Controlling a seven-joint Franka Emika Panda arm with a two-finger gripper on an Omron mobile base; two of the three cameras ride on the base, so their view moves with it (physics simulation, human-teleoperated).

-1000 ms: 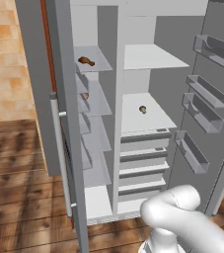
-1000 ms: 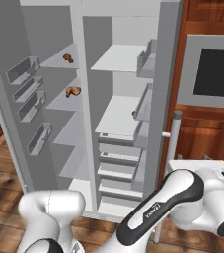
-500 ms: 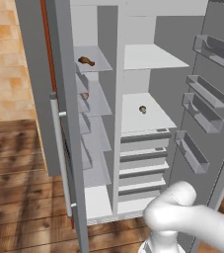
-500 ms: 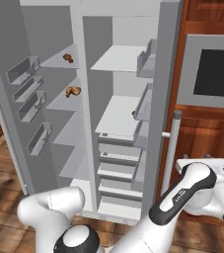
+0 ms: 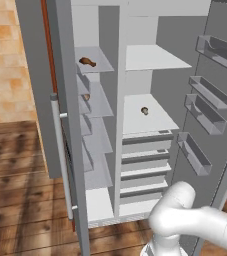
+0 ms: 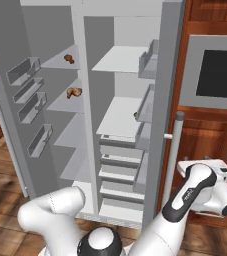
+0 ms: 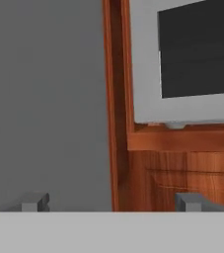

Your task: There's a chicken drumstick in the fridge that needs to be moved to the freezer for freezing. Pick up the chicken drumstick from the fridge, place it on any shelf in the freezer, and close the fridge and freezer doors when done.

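Both grey doors stand wide open. In the narrow freezer (image 5: 97,150), an elongated brown piece with a paler end, which I take for the chicken drumstick (image 5: 87,62) (image 6: 69,59), lies on the top shelf. Another brown lump (image 6: 74,92) lies on the shelf below. The fridge (image 5: 150,112) holds a small round brown lump (image 5: 145,110) on its middle shelf. My gripper (image 7: 112,202) is open and empty. It faces the outer grey face of the fridge door (image 7: 44,99) at the door's right side. The wrist (image 6: 205,175) hangs low, right of the door's handle (image 6: 172,150).
The open fridge door (image 5: 220,90) carries several bins on its inner face. So does the freezer door (image 6: 15,70). A wooden cabinet with a dark-windowed built-in oven (image 6: 217,70) (image 7: 192,54) stands close to the right of the fridge door. The floor (image 5: 20,175) is wood.
My arm's elbow and forearm have shifted a little while the wrist stays beside the fridge door. The gripper remains open. The doors and food have not moved.
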